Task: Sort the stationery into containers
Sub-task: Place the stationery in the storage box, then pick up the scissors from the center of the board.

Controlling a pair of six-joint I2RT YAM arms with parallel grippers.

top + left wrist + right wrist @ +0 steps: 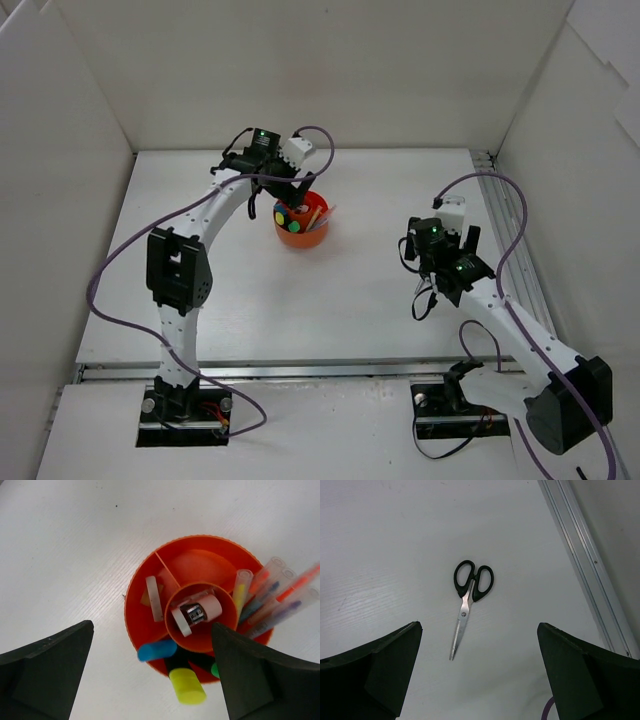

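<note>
The round orange organiser [300, 238] stands at the table's back middle, with my left gripper [287, 200] hanging right over it. In the left wrist view its rim [135, 587] encloses several pens [272, 602], a white eraser [154, 599] and black highlighters with blue [157, 650], yellow [187, 686] and green [215, 670] ends. A small white cylinder with a black middle lies in the central well. The left gripper [152, 630] is open and holds nothing. Black-handled scissors [470, 592] lie shut on the table below my open right gripper [479, 626], apart from its fingers. From above, the right gripper [440, 240] hides them.
An aluminium rail [585, 555] runs along the table's right edge, close to the scissors. White walls [90, 110] enclose the table on three sides. A purple cable [547, 710] dangles near the right gripper.
</note>
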